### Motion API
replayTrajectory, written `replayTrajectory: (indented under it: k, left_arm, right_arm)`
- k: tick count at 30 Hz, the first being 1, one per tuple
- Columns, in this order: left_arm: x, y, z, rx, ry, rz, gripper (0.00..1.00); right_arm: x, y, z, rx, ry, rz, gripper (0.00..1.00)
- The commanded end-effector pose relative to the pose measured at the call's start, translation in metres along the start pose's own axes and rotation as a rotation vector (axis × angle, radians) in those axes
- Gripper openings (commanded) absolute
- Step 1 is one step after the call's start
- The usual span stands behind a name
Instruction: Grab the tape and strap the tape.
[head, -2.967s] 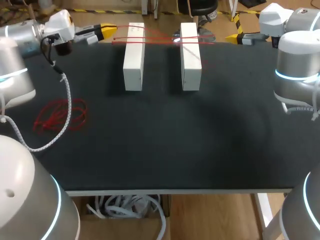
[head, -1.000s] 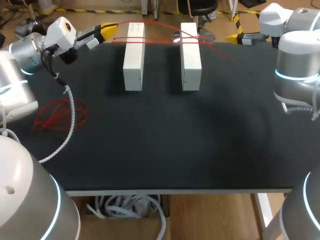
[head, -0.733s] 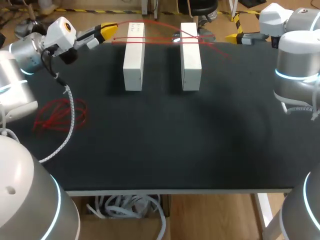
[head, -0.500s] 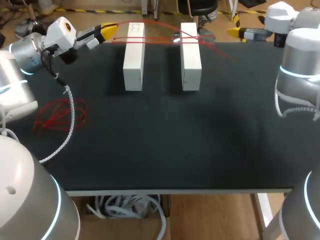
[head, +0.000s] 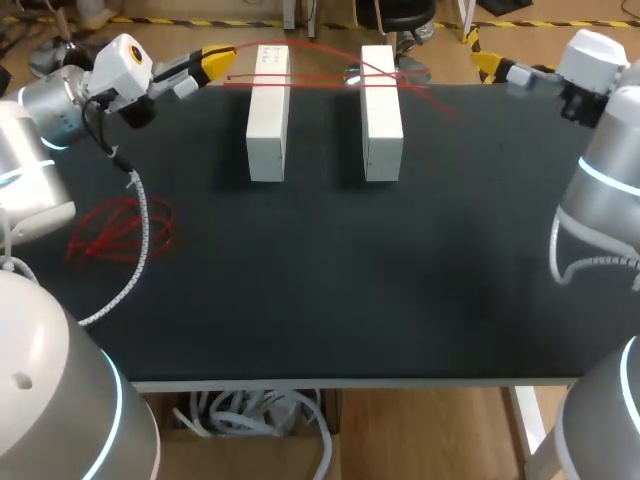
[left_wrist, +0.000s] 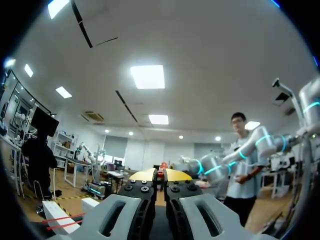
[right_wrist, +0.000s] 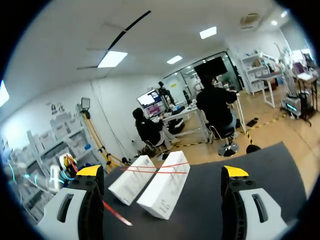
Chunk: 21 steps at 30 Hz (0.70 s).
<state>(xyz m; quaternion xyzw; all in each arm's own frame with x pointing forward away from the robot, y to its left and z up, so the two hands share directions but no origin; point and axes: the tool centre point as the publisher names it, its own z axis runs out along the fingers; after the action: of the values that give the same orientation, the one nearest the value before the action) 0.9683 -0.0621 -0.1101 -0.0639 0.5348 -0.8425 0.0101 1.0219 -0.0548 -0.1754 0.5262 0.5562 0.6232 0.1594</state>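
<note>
Two white blocks (head: 268, 110) (head: 381, 110) lie side by side at the table's far edge. Thin red tape (head: 330, 60) runs across their far ends, and one loose end trails to the right of them. My left gripper (head: 215, 62) hovers just left of the blocks, shut on the tape's end; a red bit shows between its tips (left_wrist: 161, 173). My right gripper (head: 495, 67) is at the far right edge, open and empty. In the right wrist view both blocks (right_wrist: 150, 186) and the tape (right_wrist: 150, 169) lie ahead of the open right gripper (right_wrist: 162, 171).
A loose tangle of spare red tape (head: 118, 230) lies near the table's left edge, beside my left arm's white cable (head: 135, 215). The black tabletop (head: 330, 270) stretches bare from the blocks to the near edge.
My right arm has swung outward to the right, its gripper shifting right and slightly back. Earlier, the left gripper rose a little, lifting the tape; it has since kept still.
</note>
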Motion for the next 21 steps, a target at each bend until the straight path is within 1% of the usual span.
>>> replayTrajectory:
  k: [1,7,10,14,18,21]
  left_arm:
    - [0.000,0.001,0.000,0.002,0.000,0.002,0.00]
    - [0.000,0.001,0.000,0.002,0.000,0.002,0.00]
    - [0.000,0.001,0.000,0.002,0.000,0.002,0.00]
    - [0.000,0.001,0.000,0.002,0.000,0.002,0.00]
    - [0.000,0.001,0.000,0.002,0.000,0.002,0.00]
    - [0.000,0.001,0.000,0.002,0.000,0.002,0.00]
  right_arm:
    - [0.018,-0.010,-0.020,-0.229,-0.058,0.112,1.00]
    - [0.032,-0.017,-0.024,-0.311,-0.136,0.275,1.00]
    - [0.040,-0.019,-0.024,-0.334,-0.161,0.357,1.00]
    - [0.054,-0.023,-0.025,-0.354,-0.171,0.441,1.00]
    - [0.068,-0.029,-0.031,-0.379,-0.218,0.465,1.00]
    - [0.076,-0.036,-0.034,-0.390,-0.277,0.491,1.00]
